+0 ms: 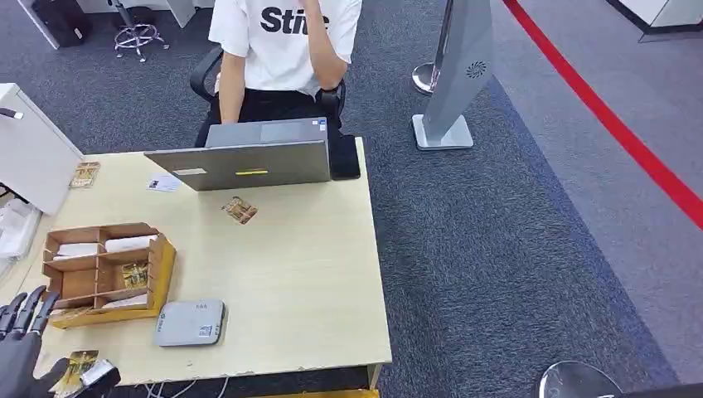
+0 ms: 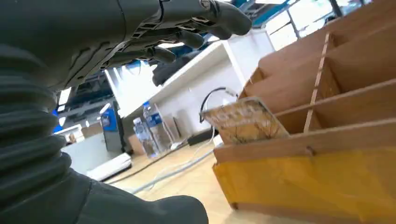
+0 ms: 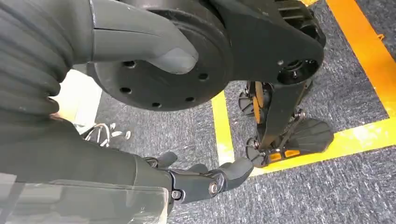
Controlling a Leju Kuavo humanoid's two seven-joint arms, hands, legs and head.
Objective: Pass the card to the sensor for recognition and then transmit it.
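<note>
- The left hand point(image 1: 21, 352), matte black with a ribbed cover at the wrist, sits at the near left corner of the tabletop point(image 1: 307, 282); its fingers point(image 1: 29, 305) are spread, the thumb low, and a gold-patterned card point(image 1: 76, 369) lies by the thumb, though I cannot tell whether it is pinched or merely beside it
- In the left wrist view the dark fingers point(image 2: 187, 28) arch apart above, with nothing between them there
- Just beyond that hand stands a wooden organizer point(image 1: 162, 265), thin plywood partitions forming rectangular compartments, with a yellow side wall; white and gold cards stand in several compartments
- Just beside the organizer lies the sensor point(image 1: 191, 322), a flat grey box with rounded corners
- Another gold card point(image 1: 239, 210) lies flat mid-tabletop, in front of a grey laptop point(image 1: 249, 162)
- A person in a white printed shirt point(image 1: 282, 41) sits behind the laptop
- The right hand point(image 3: 196, 179) hangs over grey carpet point(image 3: 327, 196) with yellow tape lines, fingers loosely curled and holding nothing
- The tabletop is pale smooth wood laminate
</note>
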